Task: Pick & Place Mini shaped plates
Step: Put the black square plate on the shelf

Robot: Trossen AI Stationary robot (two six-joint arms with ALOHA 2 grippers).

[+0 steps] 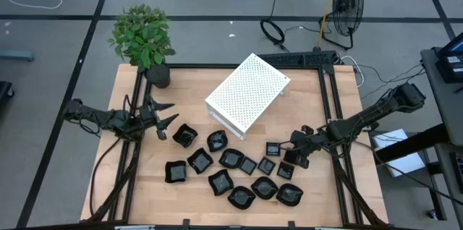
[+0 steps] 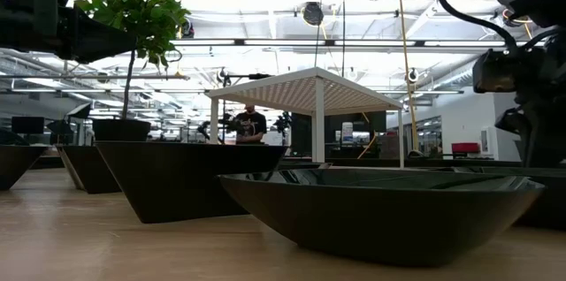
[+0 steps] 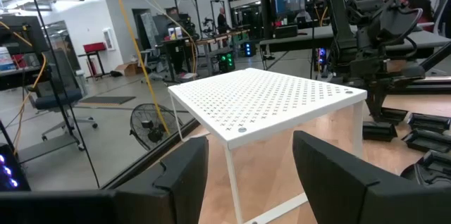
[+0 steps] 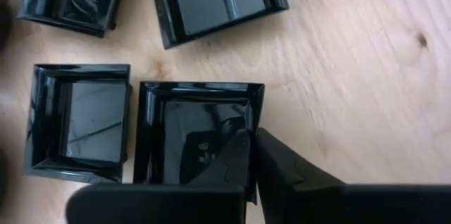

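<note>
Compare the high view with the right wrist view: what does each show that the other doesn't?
High view only: the white perforated box, the potted green plant, the open left gripper waiting at the table's left edge, and the whole cluster of glossy black mini plates.

Right wrist view only: the right gripper shut on the rim of a small square glossy black plate.

Both: square black plates on the light wooden table.

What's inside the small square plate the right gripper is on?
The square plate holds nothing but the right gripper, whose fingers are shut on its rim. The glossy floor shows bare; the part beneath the fingers is covered.
</note>
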